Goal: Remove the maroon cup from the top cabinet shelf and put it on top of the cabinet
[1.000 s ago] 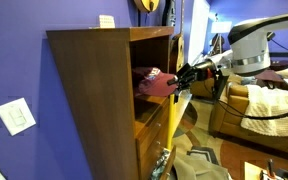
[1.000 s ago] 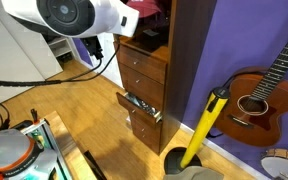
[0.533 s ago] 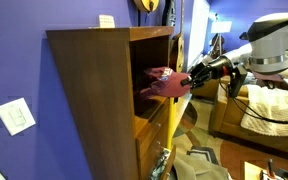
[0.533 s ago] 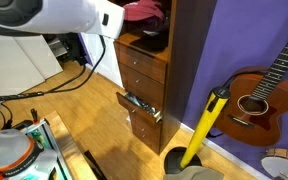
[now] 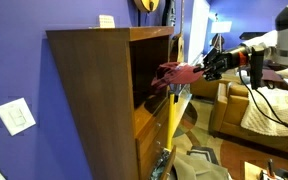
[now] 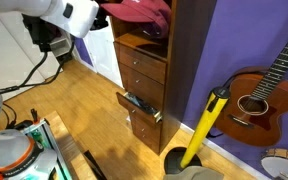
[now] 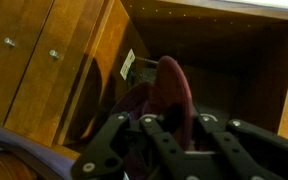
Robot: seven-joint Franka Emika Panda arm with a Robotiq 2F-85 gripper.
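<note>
Compared with a second ago, the maroon cap (image 5: 179, 73) is no longer being kept inside the cabinet (image 5: 89, 100). It is now being held out in front of the upper compartment's opening, clear of the top cabinet shelf (image 6: 142, 41). The gripper (image 5: 198, 71) is being seen farther from the cabinet's front than before. The gripper is being kept clamped on the cap's fabric (the cap is not yet being rested on the cabinet's flat top).

The cabinet is being backed by a purple wall (image 5: 14, 50), where a white wall plate (image 5: 16, 116) is being shown low beside the cabinet. A wooden floor (image 6: 74, 105) is being seen in front of the cabinet, and a sofa (image 5: 259, 115) is being seen well beyond its open side.

Only in an exterior view is a white card (image 5: 106, 20) being shown on the cabinet's top. A guitar (image 6: 259, 95) is leaning on the wall beside the cabinet, and only in an exterior view is a lower drawer (image 6: 142, 108), pulled partly out, being shown. The wrist view alone is showing the dark fingers (image 7: 109, 140) on either side of the cap, and a small card (image 7: 127, 65) lying on the shelf near the cabinet's front edge.
</note>
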